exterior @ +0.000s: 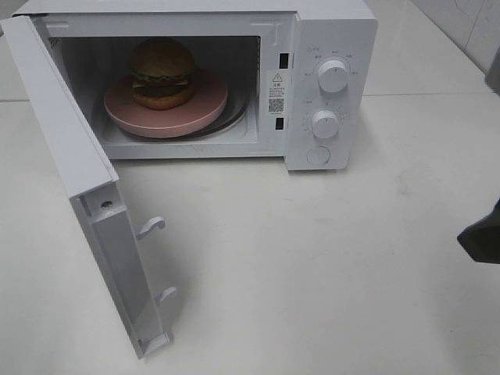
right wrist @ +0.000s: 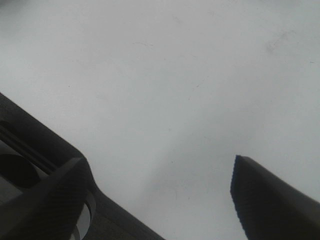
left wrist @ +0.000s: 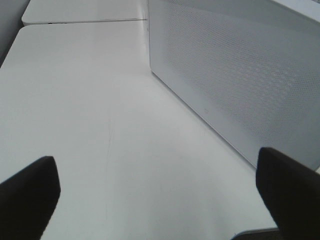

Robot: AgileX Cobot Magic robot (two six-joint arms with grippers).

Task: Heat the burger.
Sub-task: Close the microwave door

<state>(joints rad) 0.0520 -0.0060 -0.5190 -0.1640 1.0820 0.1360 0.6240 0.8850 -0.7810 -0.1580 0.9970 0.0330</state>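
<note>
Inside the microwave [exterior: 332, 31] cavity, the burger [exterior: 162, 72] is sitting upright on the pink plate [exterior: 209, 109], bun uppermost, so loading is judged complete. The door [exterior: 70, 148] is standing swung wide to the left of the exterior view, with its latch hooks facing right and its long axis running from the hinge at the cabinet's left front corner toward the camera. The left gripper [left wrist: 156, 162] is holding its jaws spread wide with nothing between them. Its wrist camera is showing a perforated white panel just beside it, judged to be the door's outer face. The right gripper [right wrist: 159, 162] is hanging with jaws apart and empty over bare table [exterior: 312, 273], well apart from the door. The left arm is therefore judged the nearer one, and the closing push is calling for travel from that outer face rightward toward the cabinet
</note>
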